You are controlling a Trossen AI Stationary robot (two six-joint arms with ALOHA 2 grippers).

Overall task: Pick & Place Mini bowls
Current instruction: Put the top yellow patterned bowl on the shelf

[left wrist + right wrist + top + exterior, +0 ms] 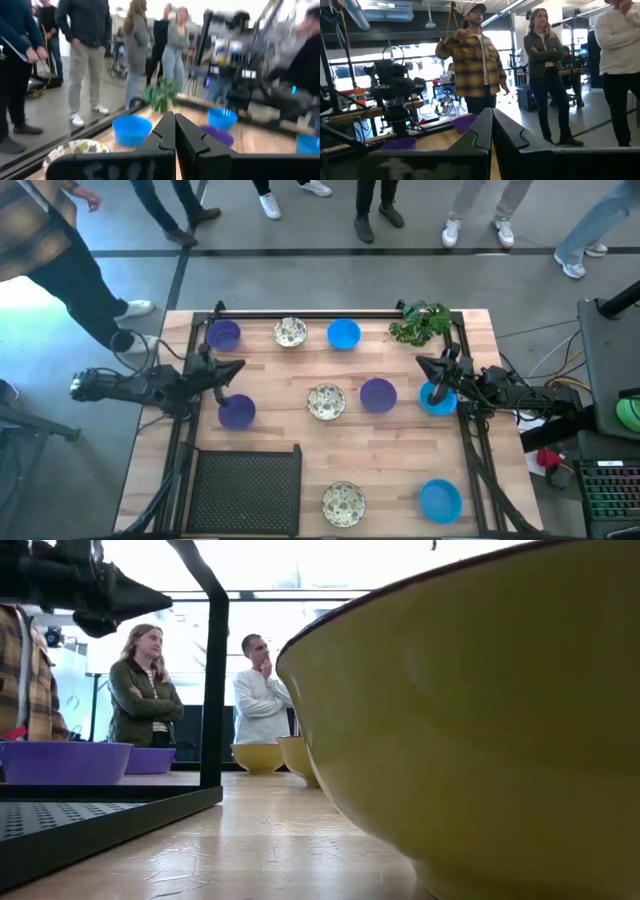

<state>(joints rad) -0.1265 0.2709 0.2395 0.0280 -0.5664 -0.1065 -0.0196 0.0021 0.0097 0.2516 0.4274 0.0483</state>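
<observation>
While small round blue, purple, speckled cream mini bowls (326, 401) sit scattered on wooden worktop (400, 470), none held; left gripper (232, 369), right gripper (425, 364) jaws together, placing seemingly all ahead

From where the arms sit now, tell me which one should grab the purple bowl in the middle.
Right, probably. The right hand hovers by the blue bowl, next to the middle purple bowl. The left hand sits across the table, with a cream bowl in between. Both hands are shut.

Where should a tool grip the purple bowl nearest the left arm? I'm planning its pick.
Grip the small round purple bowl by its thin upright rim, coming straight down from above: it sits open side up, and it is too shallow for a sideways pinch.
</observation>
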